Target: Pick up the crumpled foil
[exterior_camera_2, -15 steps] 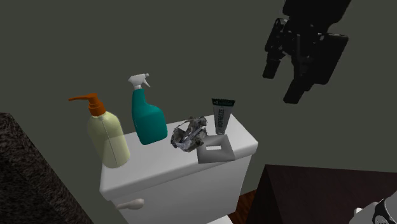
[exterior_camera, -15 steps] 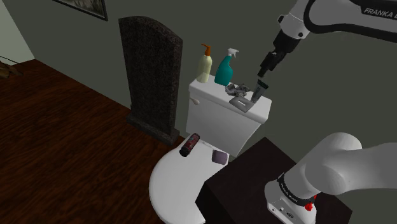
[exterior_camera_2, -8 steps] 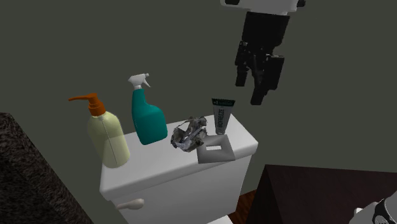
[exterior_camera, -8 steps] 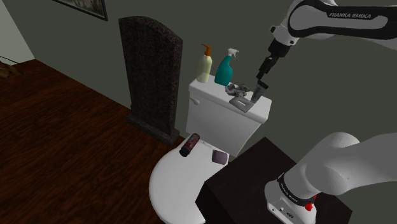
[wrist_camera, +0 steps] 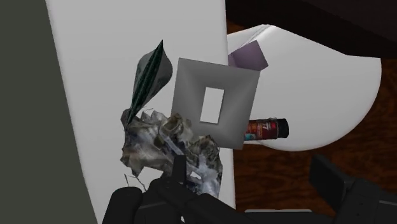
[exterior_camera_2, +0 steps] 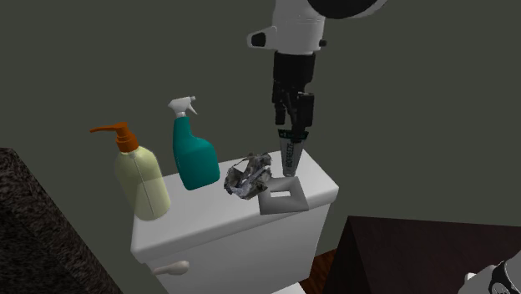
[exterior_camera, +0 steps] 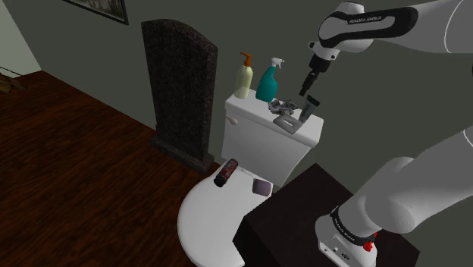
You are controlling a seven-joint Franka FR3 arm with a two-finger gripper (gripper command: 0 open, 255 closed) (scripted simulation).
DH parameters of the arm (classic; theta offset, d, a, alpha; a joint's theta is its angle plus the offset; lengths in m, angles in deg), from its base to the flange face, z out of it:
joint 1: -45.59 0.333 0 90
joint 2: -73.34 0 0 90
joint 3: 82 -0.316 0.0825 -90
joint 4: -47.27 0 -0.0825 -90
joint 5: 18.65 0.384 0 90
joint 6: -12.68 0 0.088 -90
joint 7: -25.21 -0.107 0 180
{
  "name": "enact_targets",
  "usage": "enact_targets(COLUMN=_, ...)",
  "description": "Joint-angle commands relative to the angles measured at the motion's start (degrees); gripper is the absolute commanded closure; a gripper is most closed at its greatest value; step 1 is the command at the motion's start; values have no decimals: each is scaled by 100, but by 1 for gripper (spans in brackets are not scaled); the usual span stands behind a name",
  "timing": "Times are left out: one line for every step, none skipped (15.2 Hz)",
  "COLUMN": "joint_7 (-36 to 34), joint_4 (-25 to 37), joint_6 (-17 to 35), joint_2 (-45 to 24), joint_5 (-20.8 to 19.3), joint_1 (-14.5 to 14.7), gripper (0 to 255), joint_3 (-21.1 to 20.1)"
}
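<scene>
The dark wooden floor [exterior_camera: 68,144] is stretching away from the white toilet tank [exterior_camera: 261,140], and everything else is gathering around that tank. The white arm [exterior_camera: 424,190] is rising from the dark stand [exterior_camera: 296,220], which is sitting in front of the tank, and is arching up and over the tank's top. A tall, dark speckled slab [exterior_camera: 180,83] is standing on the floor beside the tank, on the side away from the stand. The closed white toilet lid [exterior_camera: 208,216] is lying below the tank's front.

On the tank's top, a cream pump bottle [exterior_camera_2: 144,182] with an orange pump is standing at the end nearest the slab, and a teal spray bottle [exterior_camera_2: 194,154] is standing next to it. The gripper [exterior_camera_2: 293,127] is hanging above the tank's other end, pointing down, with its fingers open and nothing between them. It is hovering near an upright dark tube [exterior_camera_2: 290,157].

The crumpled foil [wrist_camera: 167,147] is lying on the tank's top between the spray bottle and the tube, apart from the gripper. A flat grey square plate [wrist_camera: 215,105] with a rectangular hole is lying at the tank's front edge, just beside the foil. A dark can [exterior_camera: 226,172] with a red label and a small purple square [exterior_camera: 261,186] are lying on the lid below the tank.
</scene>
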Motion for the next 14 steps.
enact_targets(joint_7=505, joint_4=314, joint_6=29, joint_2=-523, joint_5=270, joint_1=9, gripper=0, joint_3=185)
enact_targets(joint_7=750, joint_4=489, joint_6=31, joint_2=-804, joint_5=426, joint_1=-6, gripper=0, joint_3=255)
enact_targets(joint_7=993, joint_4=673, joint_6=22, joint_2=-1089, joint_5=588, joint_1=-34, gripper=0, joint_3=311)
enact_targets(joint_7=1231, joint_4=867, joint_6=3, joint_2=-1377, joint_5=753, joint_1=-79, gripper=0, joint_3=348)
enact_targets(joint_7=1461, joint_4=1070, joint_6=-26, joint_2=-1667, joint_5=916, joint_1=-139, gripper=0, joint_3=368)
enact_targets(joint_7=1680, joint_4=1284, joint_6=-66, joint_2=-1956, joint_5=1074, joint_1=-214, gripper=0, joint_3=371)
enact_targets(joint_7=1887, joint_4=1507, joint_6=-114, joint_2=-2244, joint_5=1225, joint_1=-301, gripper=0, joint_3=359)
enact_targets(joint_7=2080, joint_4=1739, joint_6=-170, joint_2=-2530, joint_5=1367, joint_1=-399, gripper=0, joint_3=334)
enact_targets(joint_7=2202, joint_4=1905, joint_6=-212, joint_2=-2722, joint_5=1454, joint_1=-478, gripper=0, joint_3=301)
enact_targets(joint_7=2217, joint_4=1864, joint_6=-147, joint_2=-2750, joint_5=1472, joint_1=-491, gripper=0, joint_3=283)
enact_targets(joint_7=2235, joint_4=1824, joint_6=-82, joint_2=-2781, joint_5=1493, joint_1=-499, gripper=0, joint_3=272)
enact_targets(joint_7=2254, joint_4=1785, joint_6=-18, joint_2=-2813, joint_5=1515, joint_1=-504, gripper=0, joint_3=263)
enact_targets(joint_7=2273, joint_4=1749, joint_6=46, joint_2=-2845, joint_5=1539, joint_1=-510, gripper=0, joint_3=253)
enact_targets(joint_7=2292, joint_4=1713, joint_6=109, joint_2=-2880, joint_5=1563, joint_1=-516, gripper=0, joint_3=244)
